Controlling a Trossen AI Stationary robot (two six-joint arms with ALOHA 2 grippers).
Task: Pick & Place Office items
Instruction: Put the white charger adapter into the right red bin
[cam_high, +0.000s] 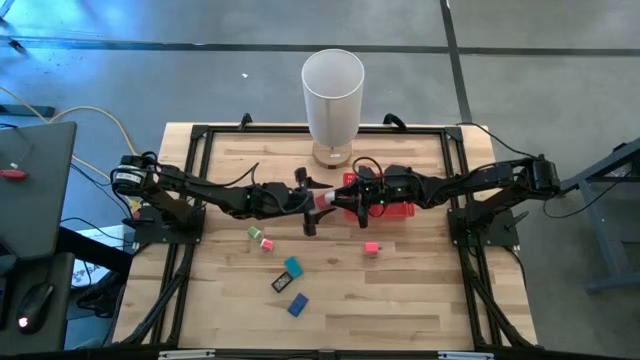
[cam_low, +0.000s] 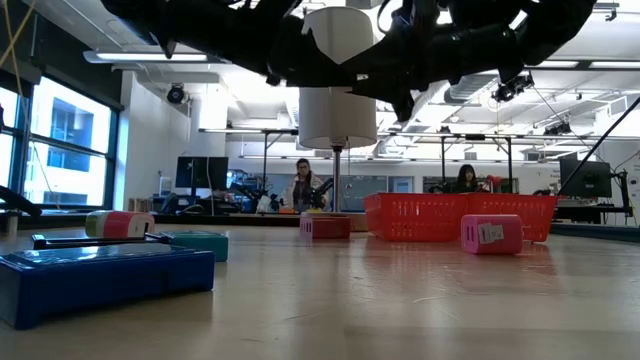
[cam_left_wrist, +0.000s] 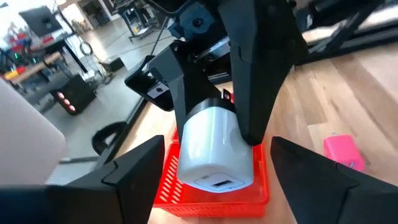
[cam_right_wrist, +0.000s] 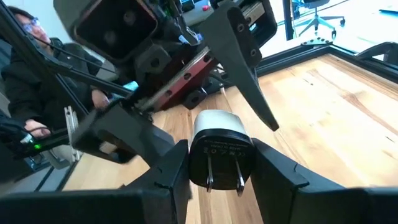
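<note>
Just left of the red mesh tray (cam_high: 400, 211), mid-surface: handover of one office item, a white plug adapter (cam_right_wrist: 219, 149) with a black pronged face, held off the surface between the two arms

Step in hand, as judged: transfer from left arm to right arm, release stage. Right gripper (cam_right_wrist: 217, 163) has its jaws closed on the adapter, prongs facing its own camera. Left gripper (cam_left_wrist: 208, 163) has its jaws spread to either side of the white body, no contact visible; the item appears to hang from the right grip alone

Next move calls for: left arm to back straight off without brushing the adapter; right arm to carry it over a tray compartment, lower, then open. Which compartment is meant cannot be told

Pose: both arms stretched inward from their side mounts, roughly level, wrists meeting nose to nose just beside the tray's left end, in front of the tall white cylinder (cam_high: 332, 95)

Other items, lying on the wooden surface (cam_high: 420, 290), untouched:
- pink piece (cam_high: 371, 247), near the tray
- small pink and green pieces (cam_high: 260, 238), left of centre
- teal piece (cam_high: 292, 266)
- dark piece (cam_high: 281, 284)
- blue piece (cam_high: 298, 304), nearest the front edge

Beyond the surface: people seated at desks, far off
</note>
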